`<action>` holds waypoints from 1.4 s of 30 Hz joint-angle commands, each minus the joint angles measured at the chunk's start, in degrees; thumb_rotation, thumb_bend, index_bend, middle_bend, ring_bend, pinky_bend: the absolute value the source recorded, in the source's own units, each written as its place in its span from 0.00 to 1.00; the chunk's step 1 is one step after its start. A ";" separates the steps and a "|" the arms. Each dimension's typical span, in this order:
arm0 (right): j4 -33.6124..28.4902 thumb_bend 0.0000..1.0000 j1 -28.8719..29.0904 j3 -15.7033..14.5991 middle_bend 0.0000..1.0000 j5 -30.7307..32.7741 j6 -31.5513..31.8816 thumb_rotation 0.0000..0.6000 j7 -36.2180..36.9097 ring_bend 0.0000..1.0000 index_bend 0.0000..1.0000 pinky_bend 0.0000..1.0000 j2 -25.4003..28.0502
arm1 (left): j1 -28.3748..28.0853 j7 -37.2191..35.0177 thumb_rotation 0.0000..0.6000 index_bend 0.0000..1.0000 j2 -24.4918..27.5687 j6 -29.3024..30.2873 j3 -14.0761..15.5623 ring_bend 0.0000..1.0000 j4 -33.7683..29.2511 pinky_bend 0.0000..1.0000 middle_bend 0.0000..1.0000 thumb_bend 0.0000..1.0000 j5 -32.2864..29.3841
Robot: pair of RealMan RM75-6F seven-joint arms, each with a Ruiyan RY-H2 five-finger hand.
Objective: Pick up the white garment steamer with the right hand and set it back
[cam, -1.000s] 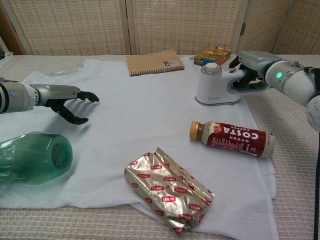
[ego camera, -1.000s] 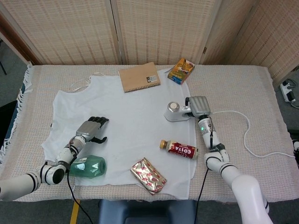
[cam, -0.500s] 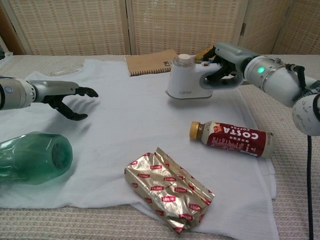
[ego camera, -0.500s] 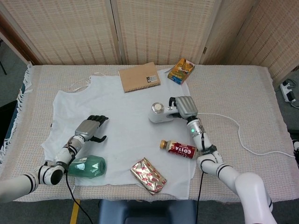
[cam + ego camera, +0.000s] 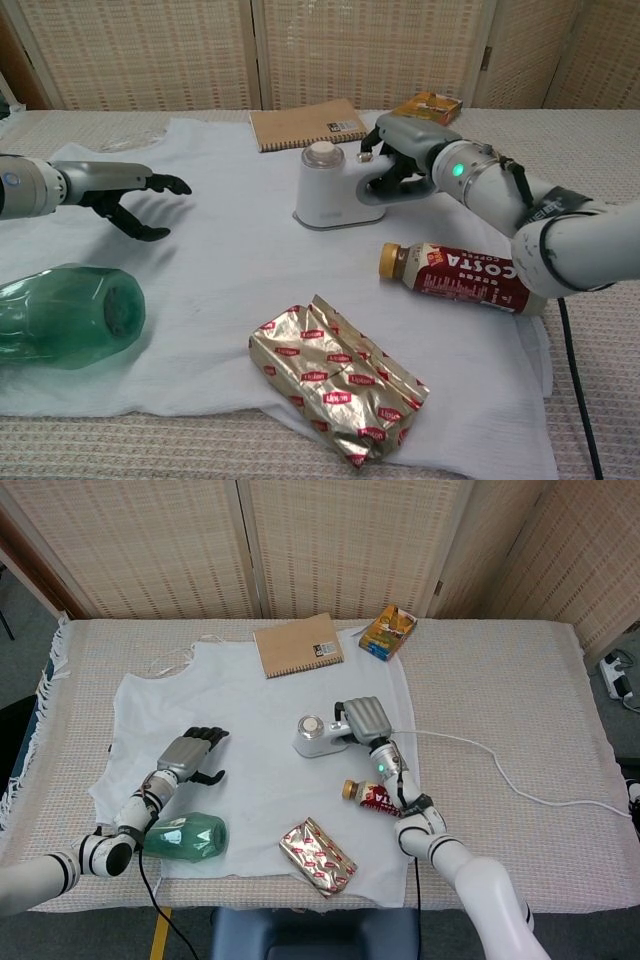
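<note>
The right hand (image 5: 400,160) is gripping the white garment steamer (image 5: 330,190) by its grey handle, fingers wrapping over the top of it. The steamer is sitting upright near the middle of the white cloth (image 5: 250,730), just far of the Costa coffee bottle (image 5: 465,275); whether its base is touching the cloth or hanging just above it cannot be told. Its white power cord (image 5: 500,770) is trailing away right across the table (image 5: 520,680).

Judgement: the steamer is looking rigid, smooth-shelled and fairly heavy at the base, likely with a water tank, so it is apt to swing if held loosely. The handle is the proper hold; the glossy body would be slippery. The cord may be dragging and tugging as the unit travels.

The left hand (image 5: 135,200) is low down at the left of the cloth, fingers spread and part-curled, holding nothing. A green bottle (image 5: 65,315) is lying near it, a foil packet (image 5: 335,380) at the near edge, a notebook (image 5: 297,645) and a yellow carton (image 5: 388,630) far.
</note>
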 commanded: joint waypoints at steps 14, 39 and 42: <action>8.90 0.97 -0.49 5.61 0.82 6.45 -3.84 1.00 -2.97 0.80 0.77 0.87 -0.31 | 0.40 -1.32 0.65 0.11 -0.56 -0.66 -0.22 0.00 1.59 0.00 0.07 0.44 0.93; 0.24 0.97 -5.35 -2.24 0.83 -1.69 0.27 1.00 5.24 0.80 0.77 0.87 3.09 | 0.35 -1.21 0.65 0.11 -0.60 -0.41 -0.73 0.00 0.69 0.00 0.07 0.44 1.08; -2.57 0.97 -7.05 -3.48 0.83 -2.99 2.13 1.00 6.39 0.80 0.76 0.87 4.74 | 0.26 -1.22 0.64 0.11 -0.75 -0.41 -0.78 0.00 0.70 0.00 0.07 0.44 1.28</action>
